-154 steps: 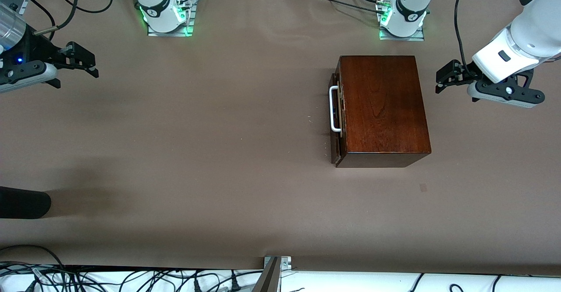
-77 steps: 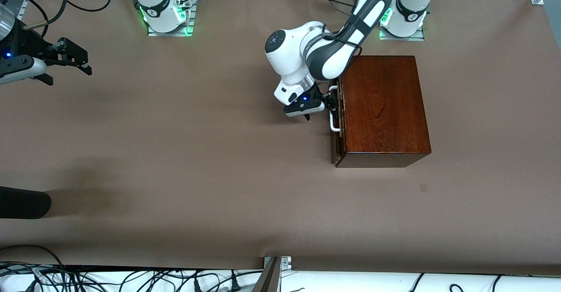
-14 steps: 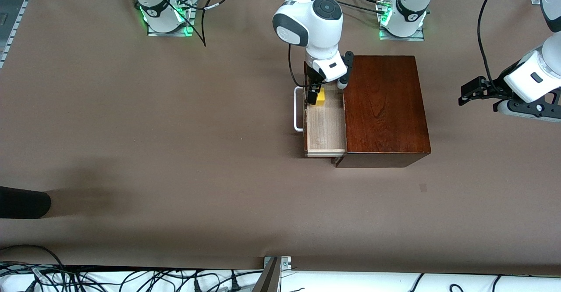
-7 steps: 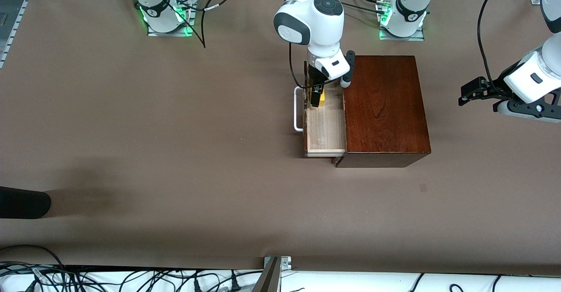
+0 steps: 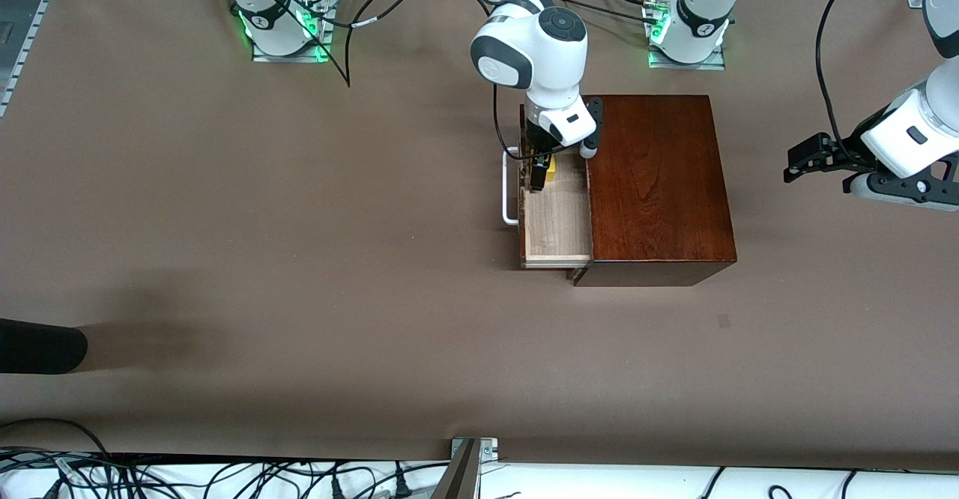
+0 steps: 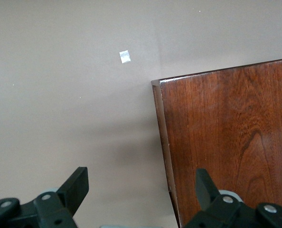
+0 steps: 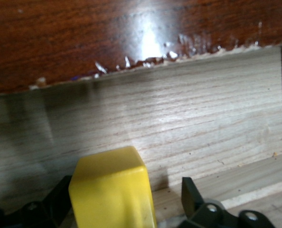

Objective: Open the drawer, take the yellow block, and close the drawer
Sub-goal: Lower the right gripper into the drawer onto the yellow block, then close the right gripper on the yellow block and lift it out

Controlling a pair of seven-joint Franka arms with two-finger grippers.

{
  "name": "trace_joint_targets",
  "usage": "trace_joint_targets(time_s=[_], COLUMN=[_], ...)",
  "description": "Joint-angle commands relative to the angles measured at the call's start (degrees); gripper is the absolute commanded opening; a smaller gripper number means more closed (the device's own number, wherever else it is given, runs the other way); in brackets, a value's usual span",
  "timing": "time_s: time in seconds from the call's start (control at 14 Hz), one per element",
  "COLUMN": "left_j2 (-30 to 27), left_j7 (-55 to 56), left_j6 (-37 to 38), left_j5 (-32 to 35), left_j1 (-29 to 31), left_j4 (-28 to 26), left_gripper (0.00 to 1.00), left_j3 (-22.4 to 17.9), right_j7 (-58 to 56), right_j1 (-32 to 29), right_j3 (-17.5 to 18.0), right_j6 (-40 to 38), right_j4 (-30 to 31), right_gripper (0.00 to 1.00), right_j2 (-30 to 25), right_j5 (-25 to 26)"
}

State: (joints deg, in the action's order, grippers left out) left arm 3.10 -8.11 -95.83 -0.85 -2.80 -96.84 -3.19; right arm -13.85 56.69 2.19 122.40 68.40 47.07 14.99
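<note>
Drawer [image 5: 556, 218] stands pulled out of the dark wooden box [image 5: 655, 184] toward the right arm's end of the table, pale interior exposed, white handle [image 5: 509, 198] at its front; opening step judged complete.

Yellow block [image 5: 549, 170] sits inside the drawer, at the end of the tray farther from the front camera; in the right wrist view the yellow block [image 7: 113, 190] lies between the two black fingers [image 7: 194, 195], above the light-wood floor.

Right gripper [image 5: 539, 171] is down in the drawer over the block, jaws set either side of it; whether the pads already bear on its faces cannot be confirmed, as the contact line falls at the edge of the wrist view; grasp step judged in progress.

Left gripper [image 5: 813, 156] hangs over bare table off the box's end nearest the left arm, jaws spread wide and holding nothing, with the left gripper [image 6: 136, 192] looking down on a corner of the box; this arm waits.

Handling assessment: block appears rigid, light and smooth-faced, so likely to slip under a skewed pinch; take it on two opposite flat sides, fingers square to the faces, low enough to seat well; lift straight up to clear the drawer walls; drawer closure not yet begun.
</note>
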Motion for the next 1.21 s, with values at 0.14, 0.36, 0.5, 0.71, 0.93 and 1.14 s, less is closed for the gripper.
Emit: trace_joint_targets(time_s=[0.14, 0.36, 0.5, 0.71, 0.93, 1.14], left_j2=[0.50, 0.50, 0.50, 0.50, 0.50, 0.50], left_j7=[-1.30, -1.30, -1.30, -1.30, -1.30, -1.30], left_j6=[-0.41, -0.41, -0.41, -0.41, -0.41, -0.41], left_j5=[-0.38, -0.38, -0.38, -0.38, -0.38, -0.38], left_j1=[1.03, 1.04, 0.95, 1.04, 0.95, 0.95], left_j4=[0.52, 0.60, 0.60, 0.60, 0.60, 0.69], left_gripper=[1.00, 1.00, 1.00, 1.00, 1.00, 1.00], left_j3=[0.20, 0.20, 0.29, 0.38, 0.38, 0.47], right_j7=[-1.00, -0.48, -0.21, 1.98, 1.81, 1.28], right_j1=[0.97, 0.88, 0.70, 0.53, -3.32, -9.82], right_j3=[-0.60, -0.78, -0.34, -0.86, -0.87, -0.87], right_j6=[-0.75, -2.15, -6.79, -14.36, -19.02, -24.47], right_j4=[-2.84, -3.19, -5.98, -8.11, -8.20, -8.11], right_gripper=[0.00, 0.00, 0.00, 0.00, 0.00, 0.00], right_j2=[0.75, -0.39, -1.97, -4.95, -11.18, -16.38], right_j5=[1.00, 0.57, 0.39, 0.39, -2.93, -6.72])
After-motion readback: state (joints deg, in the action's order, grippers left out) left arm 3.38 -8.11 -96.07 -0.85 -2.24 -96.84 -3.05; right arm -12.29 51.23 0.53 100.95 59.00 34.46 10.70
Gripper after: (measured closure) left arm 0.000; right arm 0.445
